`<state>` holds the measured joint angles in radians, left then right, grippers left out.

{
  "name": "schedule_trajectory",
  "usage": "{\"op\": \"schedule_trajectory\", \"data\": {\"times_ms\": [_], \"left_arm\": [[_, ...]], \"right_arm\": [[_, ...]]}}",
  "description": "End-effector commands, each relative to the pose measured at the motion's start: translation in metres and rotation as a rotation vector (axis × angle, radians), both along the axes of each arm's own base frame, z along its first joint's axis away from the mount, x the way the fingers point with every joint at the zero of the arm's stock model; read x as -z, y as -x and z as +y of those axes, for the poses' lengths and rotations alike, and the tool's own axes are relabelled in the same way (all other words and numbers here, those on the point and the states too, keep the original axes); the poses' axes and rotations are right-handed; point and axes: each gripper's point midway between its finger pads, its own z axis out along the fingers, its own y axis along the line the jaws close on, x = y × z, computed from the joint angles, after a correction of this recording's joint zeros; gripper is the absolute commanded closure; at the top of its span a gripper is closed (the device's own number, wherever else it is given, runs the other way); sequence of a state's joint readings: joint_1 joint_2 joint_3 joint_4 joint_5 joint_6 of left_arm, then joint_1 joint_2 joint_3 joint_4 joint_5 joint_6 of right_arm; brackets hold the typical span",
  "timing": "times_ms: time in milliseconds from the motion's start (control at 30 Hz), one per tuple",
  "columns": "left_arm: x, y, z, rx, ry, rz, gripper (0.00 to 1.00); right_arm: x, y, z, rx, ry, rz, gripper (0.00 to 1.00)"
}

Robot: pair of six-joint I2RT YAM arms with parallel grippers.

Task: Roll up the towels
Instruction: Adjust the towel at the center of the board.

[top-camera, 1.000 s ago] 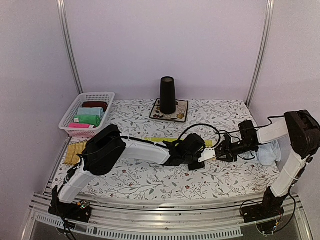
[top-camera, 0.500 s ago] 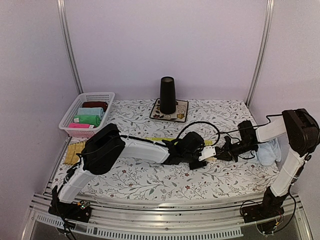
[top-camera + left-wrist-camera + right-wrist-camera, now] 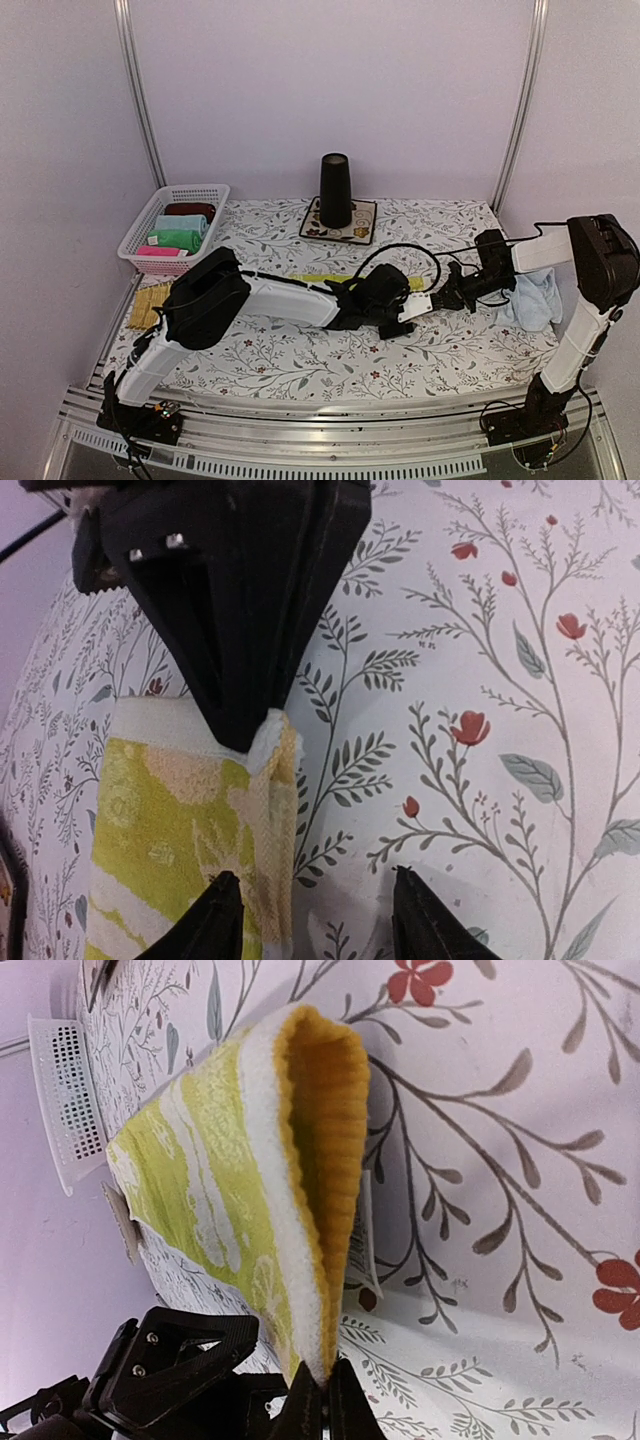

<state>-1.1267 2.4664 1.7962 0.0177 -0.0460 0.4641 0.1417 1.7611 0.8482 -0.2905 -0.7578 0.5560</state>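
The yellow-green towel (image 3: pixel 220 1160) lies on the flowered tablecloth in the middle; its folded corner is lifted. My right gripper (image 3: pixel 325 1392) is shut on that corner's edge, which shows white and orange pile. In the left wrist view the same towel (image 3: pixel 165 820) sits under my left gripper (image 3: pixel 315 915), which is open, one fingertip over the cloth and the other over bare tablecloth. From above, the left gripper (image 3: pixel 404 314) and right gripper (image 3: pixel 438 299) nearly meet tip to tip. The light blue towel (image 3: pixel 535 298) lies crumpled by the right arm.
A white basket (image 3: pixel 175 228) with several rolled towels stands at the back left. A black cone (image 3: pixel 335 188) stands on a flowered mat (image 3: pixel 362 232) at the back. A woven straw tray (image 3: pixel 148 302) lies at the left edge.
My left gripper has opened and let go of the yellow-green towel. My right gripper has shut on the towel's corner and raised it a little.
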Motion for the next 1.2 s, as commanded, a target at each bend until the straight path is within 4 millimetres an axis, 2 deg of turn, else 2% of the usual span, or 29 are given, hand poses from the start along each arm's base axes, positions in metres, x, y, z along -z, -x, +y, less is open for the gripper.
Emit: {"op": "schedule_trajectory", "data": {"times_ms": [0,233,367,500,767,867,1000,1167], "left_arm": [[0.041,0.006,0.014,-0.02,-0.117,-0.006,0.48],[0.036,-0.015,0.018,-0.117,-0.127,-0.111,0.51],[0.039,-0.016,0.019,-0.122,-0.138,-0.131,0.51],[0.04,-0.013,0.017,-0.117,-0.141,-0.141,0.53],[0.036,-0.009,0.009,-0.11,-0.13,-0.162,0.67],[0.036,-0.006,0.008,-0.105,-0.129,-0.165,0.79],[0.035,-0.005,0.006,-0.101,-0.126,-0.164,0.84],[0.032,-0.003,0.004,-0.095,-0.117,-0.163,0.93]], "right_arm": [[-0.017,-0.006,0.005,-0.025,-0.034,-0.032,0.96],[-0.029,0.001,0.012,-0.043,-0.086,-0.024,0.96],[-0.038,0.003,0.014,-0.05,-0.101,-0.032,0.96],[-0.039,0.006,0.018,-0.062,-0.105,-0.025,0.96],[-0.035,0.013,0.024,-0.079,-0.105,-0.008,0.96],[-0.033,0.013,0.023,-0.075,-0.093,-0.003,0.96],[-0.031,0.013,0.021,-0.072,-0.08,-0.001,0.95],[-0.028,0.015,0.019,-0.07,-0.066,0.004,0.88]]}}
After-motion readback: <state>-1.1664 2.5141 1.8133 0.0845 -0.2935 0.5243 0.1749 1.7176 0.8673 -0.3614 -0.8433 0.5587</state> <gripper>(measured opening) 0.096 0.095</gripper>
